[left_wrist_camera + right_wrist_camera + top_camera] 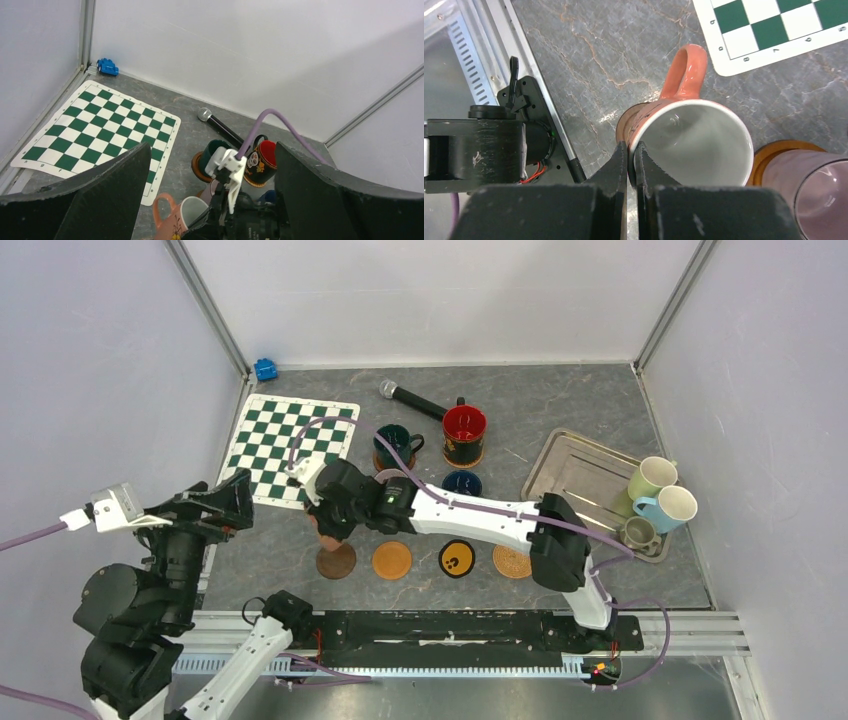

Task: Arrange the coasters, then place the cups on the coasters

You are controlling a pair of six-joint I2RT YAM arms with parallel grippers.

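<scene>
My right gripper (326, 524) (631, 150) is shut on the rim of a brownish-orange cup (694, 145) with a white inside, holding it just behind the dark brown coaster (336, 561). To the right of that coaster lie an orange coaster (392, 560), a black one with a yellow mark (457, 558) and a woven tan one (512, 561). Further back stand a dark green cup (398, 447) on a coaster, a red-inside cup (464, 435), a dark blue cup (462, 483) and a pinkish-purple cup (809, 192) on a coaster. My left gripper (232, 502) (212, 146) hangs open and empty at the left.
A metal tray (575, 472) at the right holds a pale green cup (650, 480), a light blue cup (668, 507) and a small grey-olive cup (640, 533). A chequered mat (290, 445), a black microphone (412, 399) and a blue toy (265, 369) lie at the back.
</scene>
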